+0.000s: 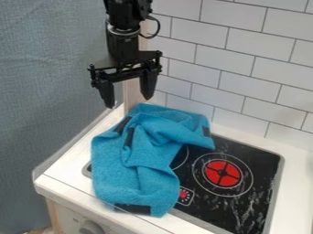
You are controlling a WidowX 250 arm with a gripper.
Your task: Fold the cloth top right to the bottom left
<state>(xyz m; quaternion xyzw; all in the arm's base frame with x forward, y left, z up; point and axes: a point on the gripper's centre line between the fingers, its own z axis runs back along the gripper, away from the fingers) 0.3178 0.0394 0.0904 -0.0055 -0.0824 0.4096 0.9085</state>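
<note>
The gripper [129,97] hangs at the upper left of the camera view, above the back end of the cloth, its two fingers spread apart with nothing between them. Below it, the blue cloth [137,167] lies rumpled over the left part of the stove and the white counter. Creases run through its upper half, and one part extends right toward the back of the stove. Dark patches show near its upper left, at its right end and along its front edge. The gripper appears apart from the cloth.
The black stove top [245,201] has a red burner [222,173] to the right of the cloth. White wall tiles [256,87] stand behind, a grey-blue surface [49,82] is at the left, and a knob [92,227] sits on the front panel.
</note>
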